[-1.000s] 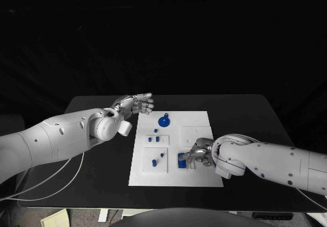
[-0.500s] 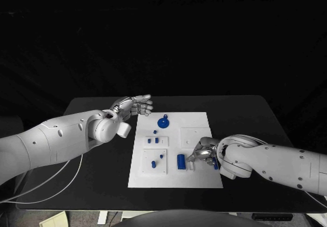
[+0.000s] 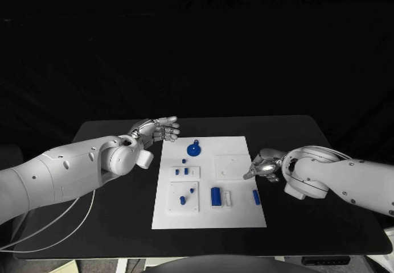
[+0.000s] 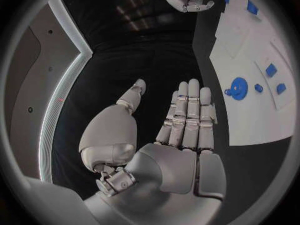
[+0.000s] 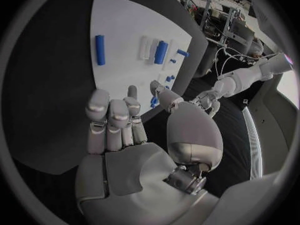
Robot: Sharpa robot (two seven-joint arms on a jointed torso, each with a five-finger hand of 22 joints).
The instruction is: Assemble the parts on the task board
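blue bar (image 3: 255, 197) lies lengthwise along board (image 3: 238, 219); both hands empty, fingers apart.

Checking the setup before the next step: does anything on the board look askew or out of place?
Nothing looks damaged or spilled. One slim blue part lies loose on the task board near its right edge, beside a white piece and a thicker blue part. Neither robot hand holds anything.
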